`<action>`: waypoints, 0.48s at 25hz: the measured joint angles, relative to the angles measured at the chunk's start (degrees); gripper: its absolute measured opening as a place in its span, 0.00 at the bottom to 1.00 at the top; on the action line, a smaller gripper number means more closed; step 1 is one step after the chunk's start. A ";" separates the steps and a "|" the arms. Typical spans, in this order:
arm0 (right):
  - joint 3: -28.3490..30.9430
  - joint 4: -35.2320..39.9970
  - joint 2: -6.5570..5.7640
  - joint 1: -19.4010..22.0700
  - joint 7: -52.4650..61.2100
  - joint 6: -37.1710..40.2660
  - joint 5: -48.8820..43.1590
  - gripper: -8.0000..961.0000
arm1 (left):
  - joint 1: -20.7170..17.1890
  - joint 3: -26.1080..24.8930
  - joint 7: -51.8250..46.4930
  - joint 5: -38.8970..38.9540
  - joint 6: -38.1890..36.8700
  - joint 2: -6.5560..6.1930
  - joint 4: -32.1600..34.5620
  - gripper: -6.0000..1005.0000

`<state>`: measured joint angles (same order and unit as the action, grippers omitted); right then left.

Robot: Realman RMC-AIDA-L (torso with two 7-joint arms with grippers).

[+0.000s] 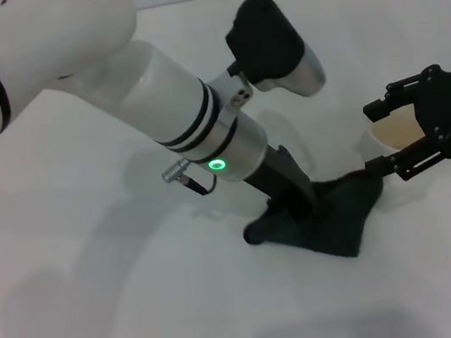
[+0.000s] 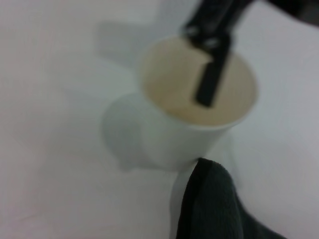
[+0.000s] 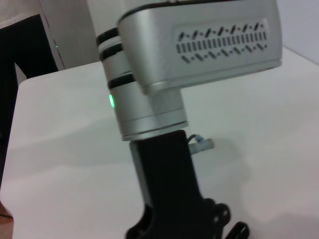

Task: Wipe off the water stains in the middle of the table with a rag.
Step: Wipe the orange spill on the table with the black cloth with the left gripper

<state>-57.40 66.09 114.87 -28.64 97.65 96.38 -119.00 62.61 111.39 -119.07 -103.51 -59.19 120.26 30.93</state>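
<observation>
The left gripper (image 1: 296,205) presses into the dark rag (image 1: 336,216), its jaws buried so I cannot tell their state, while the right gripper (image 1: 392,134) has its jaws spread around the cup (image 1: 392,136) on the white surface (image 1: 102,309).

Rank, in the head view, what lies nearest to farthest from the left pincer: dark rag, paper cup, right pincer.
From the left pincer:
1. Dark green-black cloth rag, pressed under it.
2. Right pincer, at the rag's right corner.
3. White cup, between that pincer's fingers; nearly tied with 2.
</observation>
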 joint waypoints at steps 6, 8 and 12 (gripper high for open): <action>-0.09 0.00 0.00 -0.13 -0.07 -0.20 0.00 0.91 | 0.34 -0.39 -1.23 -0.17 4.37 -0.21 -2.10 0.08; -0.40 0.00 0.00 -0.17 -0.08 -0.51 0.00 0.91 | 0.46 -0.39 -1.51 -0.18 5.18 -0.21 -2.55 0.08; -0.71 0.00 0.00 -0.19 -0.09 -0.79 0.00 0.91 | 0.49 -0.39 -1.81 -0.26 5.54 -0.26 -2.85 0.08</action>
<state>-58.10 66.09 114.87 -28.83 97.56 95.59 -119.00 63.10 111.00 -120.87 -103.76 -53.65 120.00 28.08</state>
